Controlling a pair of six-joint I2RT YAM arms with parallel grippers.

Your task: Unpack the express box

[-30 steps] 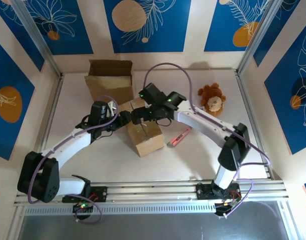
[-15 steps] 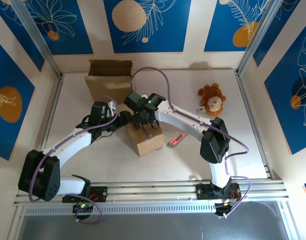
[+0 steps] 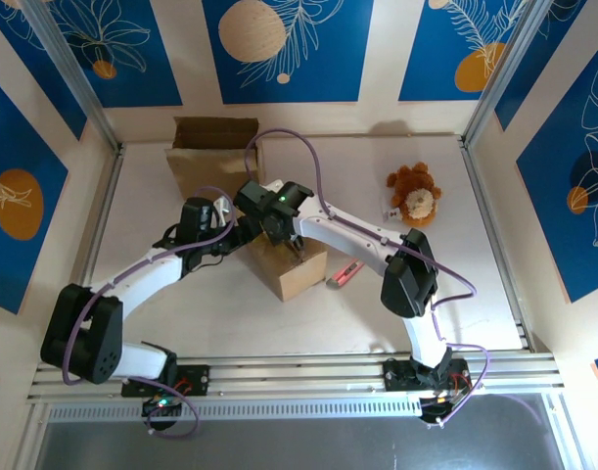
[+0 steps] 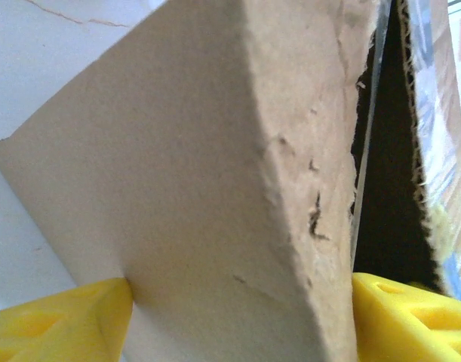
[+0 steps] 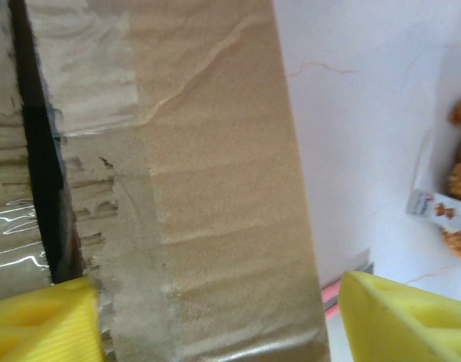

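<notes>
Mid-worktop, between the two arms: express box [image 3: 297, 272] lying flat on the white worktop [image 3: 377, 323], its far end under both wrists.
Left jaws: left gripper [image 3: 242, 233] clamped across a box corner, with cardboard pressing both yellow fingers [image 4: 56, 317].
Right jaws: right gripper [image 3: 284, 233] apart, straddling the taped top panel, with a gap beside one finger.
Risk: if the right jaws close on tape and not on the flap edge, they may slip. A hard pull could drag or tip the box out of the left grip or tear the cardboard.
Heading: long axis appears diagonal, far-left to near-right, and the uncovered end points toward the pink cutter [image 3: 345, 273].
Nearby: plush toy [image 3: 413, 193], well apart, and open carton [image 3: 215, 152], right by the box's far end.
</notes>
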